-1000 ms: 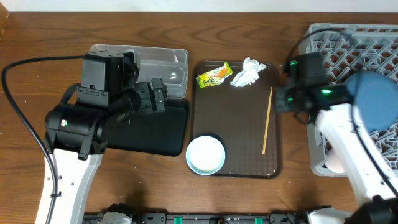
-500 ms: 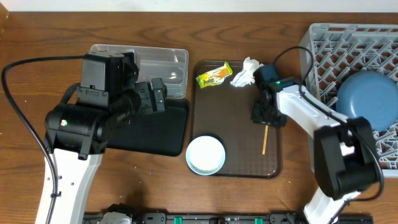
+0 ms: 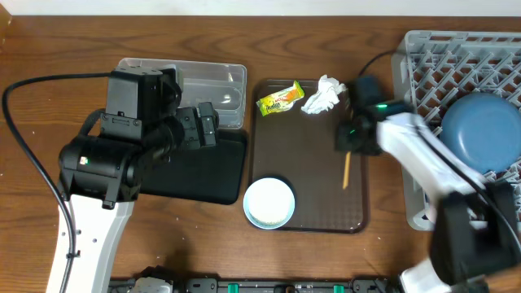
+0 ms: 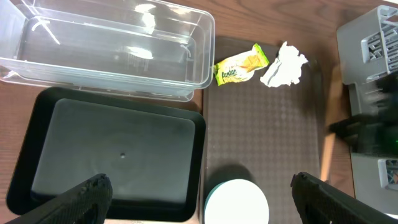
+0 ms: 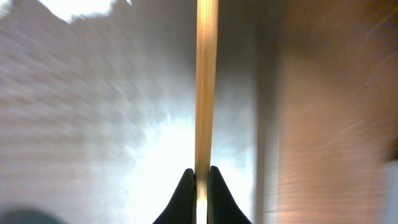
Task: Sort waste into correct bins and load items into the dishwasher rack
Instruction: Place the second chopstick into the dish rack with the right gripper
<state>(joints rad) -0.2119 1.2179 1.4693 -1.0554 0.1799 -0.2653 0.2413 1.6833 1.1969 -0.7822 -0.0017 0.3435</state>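
Right gripper (image 3: 352, 138) sits low over the brown serving tray (image 3: 301, 203), around the middle of the wooden chopstick (image 3: 346, 172). The stick's long axis runs near-to-far along the tray's right side. In the right wrist view it leads straight away from between the fingers (image 5: 183, 193), one tip tight on each flank: a narrow gap, read as pinching the stick. Cannot tell whether it is off the tray surface. The dishwasher rack (image 3: 423, 49) stands just right of the tray, with the blue bowl (image 3: 480, 134) already in it, so the carry would likely go rightward and the right arm is the nearer one. Left gripper (image 4: 200, 186) hangs above the black tray (image 3: 203, 175), its fingers (image 4: 81, 196) spread wide and holding nothing, well apart from the stick.
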